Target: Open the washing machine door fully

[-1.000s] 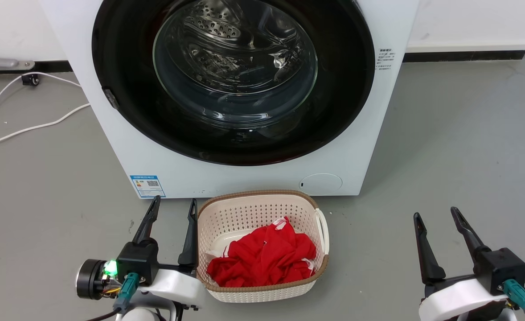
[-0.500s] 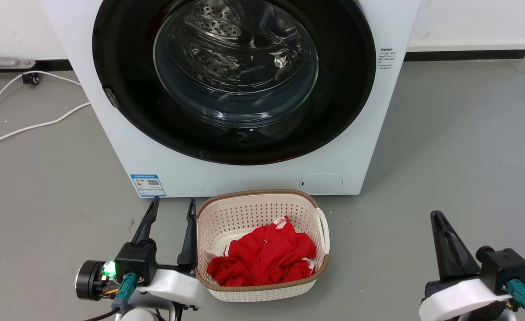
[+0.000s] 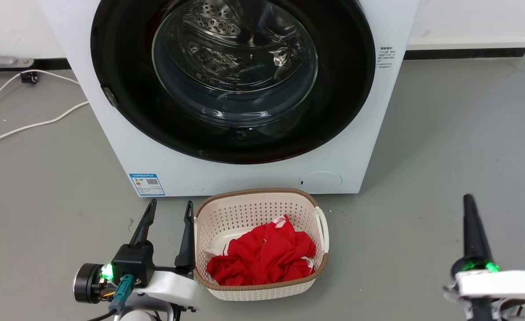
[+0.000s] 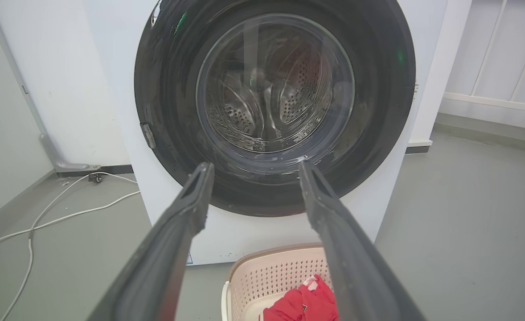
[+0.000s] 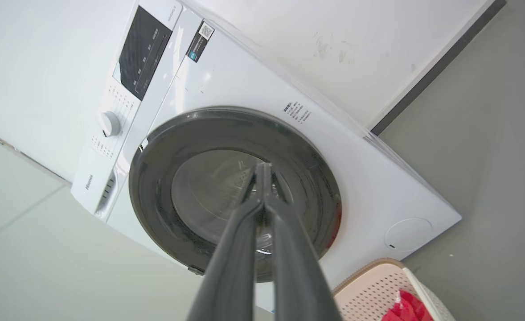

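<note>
The white washing machine (image 3: 244, 178) stands ahead with its round glossy black washing machine door (image 3: 120, 58) flat against the front, the glass bowl (image 3: 235, 62) at its centre. The same door (image 4: 380, 98) faces the left wrist view, and appears tilted as the door (image 5: 155, 214) in the right wrist view. My left gripper (image 3: 168, 206) is open and empty, low at the left beside the basket. My right gripper (image 3: 468, 198) is shut on nothing at the lower right, fingertips together (image 5: 263, 166). Both grippers are well short of the door.
A beige perforated laundry basket (image 3: 262, 198) with a red cloth (image 3: 262, 255) sits on the grey floor right before the machine. White cables (image 3: 30, 127) trail across the floor at the left. A wall with a dark skirting (image 3: 463, 55) runs behind.
My right gripper has shut its fingers, rolled so they line up edge-on, and risen a little. The left gripper holds its place.
</note>
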`<state>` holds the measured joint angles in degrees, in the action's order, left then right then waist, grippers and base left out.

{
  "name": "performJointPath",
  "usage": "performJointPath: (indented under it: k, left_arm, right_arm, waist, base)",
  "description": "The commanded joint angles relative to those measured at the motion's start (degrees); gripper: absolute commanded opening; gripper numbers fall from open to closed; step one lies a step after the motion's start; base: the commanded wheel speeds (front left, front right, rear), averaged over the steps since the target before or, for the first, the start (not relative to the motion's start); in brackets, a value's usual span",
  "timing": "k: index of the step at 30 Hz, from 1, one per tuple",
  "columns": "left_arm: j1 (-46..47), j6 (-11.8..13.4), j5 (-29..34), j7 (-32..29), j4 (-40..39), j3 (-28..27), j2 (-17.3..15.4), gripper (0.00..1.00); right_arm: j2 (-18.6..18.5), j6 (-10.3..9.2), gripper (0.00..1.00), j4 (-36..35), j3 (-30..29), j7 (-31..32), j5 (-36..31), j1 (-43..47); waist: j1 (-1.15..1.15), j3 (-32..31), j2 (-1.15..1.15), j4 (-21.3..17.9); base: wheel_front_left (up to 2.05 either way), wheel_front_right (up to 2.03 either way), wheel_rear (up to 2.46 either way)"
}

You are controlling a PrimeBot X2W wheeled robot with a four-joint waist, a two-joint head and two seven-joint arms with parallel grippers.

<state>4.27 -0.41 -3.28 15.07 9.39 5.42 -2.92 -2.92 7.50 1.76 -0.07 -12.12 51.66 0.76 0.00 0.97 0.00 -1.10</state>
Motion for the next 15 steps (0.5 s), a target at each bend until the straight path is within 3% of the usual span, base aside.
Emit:
performJointPath:
  k: [1,5,9,11,12,15]
  left_arm:
    - [-0.29,0.27,-0.2,0.15,-0.07,-0.07,0.0,1.0]
    - [-0.11,0.49,-0.34,0.15,-0.18,-0.15,0.01,1.0]
    - [0.29,0.53,-0.29,0.15,-0.5,-0.46,0.02,1.0]
    - [0.62,0.5,-0.24,0.15,-0.6,-0.56,0.02,1.0]
    - [1.11,0.48,-0.18,0.15,-0.85,-0.62,0.03,1.0]
    - [2.03,0.53,-0.37,0.15,-1.22,-0.76,0.01,1.0]
  right_arm:
    - [0.08,-0.02,0.0,-0.41,-0.55,-0.52,8.44,-1.65]
    - [0.07,-0.01,0.0,0.16,-2.96,-0.26,26.52,-4.04]
    - [0.08,-0.01,0.0,2.08,-6.09,1.05,36.44,-8.67]
    - [0.08,-0.01,0.0,3.9,-7.66,2.27,43.35,-12.19]
    - [-0.91,-0.01,0.0,7.46,-9.69,3.99,48.71,-18.18]
    - [-2.83,-0.01,0.0,11.43,-10.37,5.55,52.62,-24.78]
  waist:
    - [0.0,0.13,0.0,-0.04]
    - [0.0,0.45,0.0,-0.13]
    - [0.0,1.15,0.0,-0.57]
    - [0.0,1.57,0.0,-0.74]
    - [0.0,2.5,0.0,-0.96]
    - [0.0,3.92,0.0,-0.95]
  base:
    - [0.0,0.0,0.0]
    - [0.0,0.0,0.0]
    - [0.0,0.0,0.0]
    - [0.0,0.0,0.0]
    - [0.0,0.0,0.0]
    - [0.0,0.0,0.0]
